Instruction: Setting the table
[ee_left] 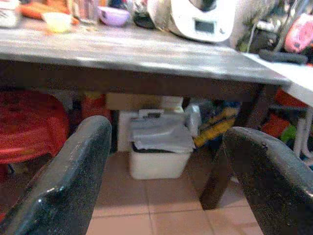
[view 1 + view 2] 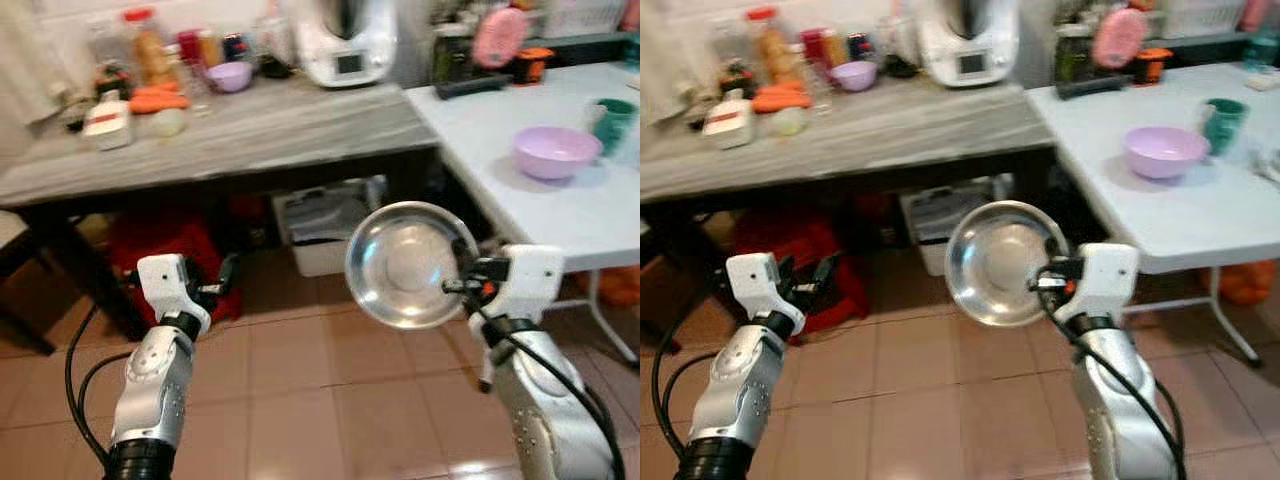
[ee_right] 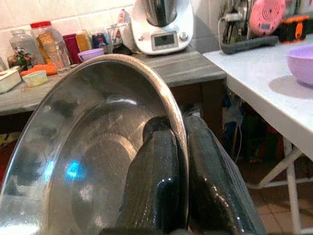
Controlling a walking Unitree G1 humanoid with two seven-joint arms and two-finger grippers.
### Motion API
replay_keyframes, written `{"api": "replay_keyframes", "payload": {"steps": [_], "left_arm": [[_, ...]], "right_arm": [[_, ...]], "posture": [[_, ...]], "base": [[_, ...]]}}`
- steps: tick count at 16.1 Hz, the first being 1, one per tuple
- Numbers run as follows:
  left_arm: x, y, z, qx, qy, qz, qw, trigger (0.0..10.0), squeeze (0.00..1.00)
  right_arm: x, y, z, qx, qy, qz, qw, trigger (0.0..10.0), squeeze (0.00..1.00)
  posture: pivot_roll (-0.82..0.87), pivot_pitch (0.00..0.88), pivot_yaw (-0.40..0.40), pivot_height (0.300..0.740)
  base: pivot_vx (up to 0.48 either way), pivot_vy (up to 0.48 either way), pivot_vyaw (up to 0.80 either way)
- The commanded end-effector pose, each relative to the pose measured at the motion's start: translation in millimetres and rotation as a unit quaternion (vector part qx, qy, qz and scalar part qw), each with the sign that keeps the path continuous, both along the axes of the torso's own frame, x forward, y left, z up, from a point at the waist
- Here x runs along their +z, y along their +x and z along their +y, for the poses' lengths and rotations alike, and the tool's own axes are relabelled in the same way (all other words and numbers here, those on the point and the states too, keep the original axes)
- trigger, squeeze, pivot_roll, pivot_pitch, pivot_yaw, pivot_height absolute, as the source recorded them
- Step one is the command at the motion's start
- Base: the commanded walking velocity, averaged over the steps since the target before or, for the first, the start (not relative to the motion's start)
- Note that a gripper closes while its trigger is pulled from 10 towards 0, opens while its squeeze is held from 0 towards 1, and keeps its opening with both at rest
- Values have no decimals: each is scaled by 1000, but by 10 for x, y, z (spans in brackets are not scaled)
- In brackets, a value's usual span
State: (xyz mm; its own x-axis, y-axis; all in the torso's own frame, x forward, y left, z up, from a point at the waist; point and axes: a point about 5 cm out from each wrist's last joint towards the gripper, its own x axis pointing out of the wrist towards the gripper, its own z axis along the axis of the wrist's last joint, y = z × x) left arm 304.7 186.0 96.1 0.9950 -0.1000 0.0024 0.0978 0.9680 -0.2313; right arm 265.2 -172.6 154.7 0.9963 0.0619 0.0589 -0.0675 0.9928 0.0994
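Right gripper (image 2: 462, 285) pinches steel bowl (image 2: 408, 264) by its rim at frame centre, likely carrying it to white table (image 2: 560, 215); left gripper (image 2: 222, 280) is open and empty.

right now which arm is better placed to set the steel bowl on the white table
Right. The right claw is shut on the steel bowl's rim, and the white table stands on that side. The left claw is open and empty, facing the grey counter.
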Motion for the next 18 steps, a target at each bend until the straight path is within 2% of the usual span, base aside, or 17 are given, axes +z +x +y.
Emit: {"api": "replay_keyframes", "payload": {"steps": [1, 3, 4, 6, 7, 9, 12, 15, 18], "left_arm": [[35, -7, 71, 6, 16, -5, 1000, 10000, 0], [39, -47, 14, -10, 32, -10, 999, 10000, 0], [36, -66, 4, -5, 48, -15, 999, 10000, 0], [42, -145, -13, 2, 43, -25, 999, 10000, 0], [50, -205, 22, 16, 45, -33, 998, 10000, 0], [38, -309, 126, 49, 80, -36, 995, 10000, 0], [-43, -434, 245, 62, 109, -20, 992, 10000, 0], [-51, -441, 214, 58, 110, -19, 992, 10000, 0], [-31, -388, 138, 49, 107, -24, 993, 10000, 0]], "right_arm": [[5, 8, 43, 2, 1, 1, 1000, 10000, 0], [-23, -3, 34, -4, -15, 10, 1000, 10000, 0], [-28, -5, 57, 16, -25, -2, 1000, 10000, 0], [-46, -13, 29, -8, -20, -3, 1000, 10000, 0], [-28, -16, 23, -7, -30, -22, 999, 10000, 0], [-56, -35, 19, -9, -4, -5, 1000, 10000, 0], [-81, -51, -36, -14, -12, -4, 1000, 10000, 0], [-43, -37, -91, -25, -20, -21, 999, 10000, 0], [12, -7, -52, -4, -29, -33, 999, 10000, 0]], "posture": [[-96, 3, 85, 740], [-96, 3, 89, 740], [-96, 3, 89, 740], [-87, 12, 106, 740], [-87, 12, 106, 740], [-73, 19, 107, 740], [-69, 15, 102, 740], [-73, 14, 101, 740], [-77, 13, 101, 740]], "base": [[0, 0, 0], [0, 0, 0], [0, 0, 0], [0, 0, 0], [0, 0, 0], [0, 0, 0], [0, 0, 0], [209, 0, 0], [317, 0, 165]]}}
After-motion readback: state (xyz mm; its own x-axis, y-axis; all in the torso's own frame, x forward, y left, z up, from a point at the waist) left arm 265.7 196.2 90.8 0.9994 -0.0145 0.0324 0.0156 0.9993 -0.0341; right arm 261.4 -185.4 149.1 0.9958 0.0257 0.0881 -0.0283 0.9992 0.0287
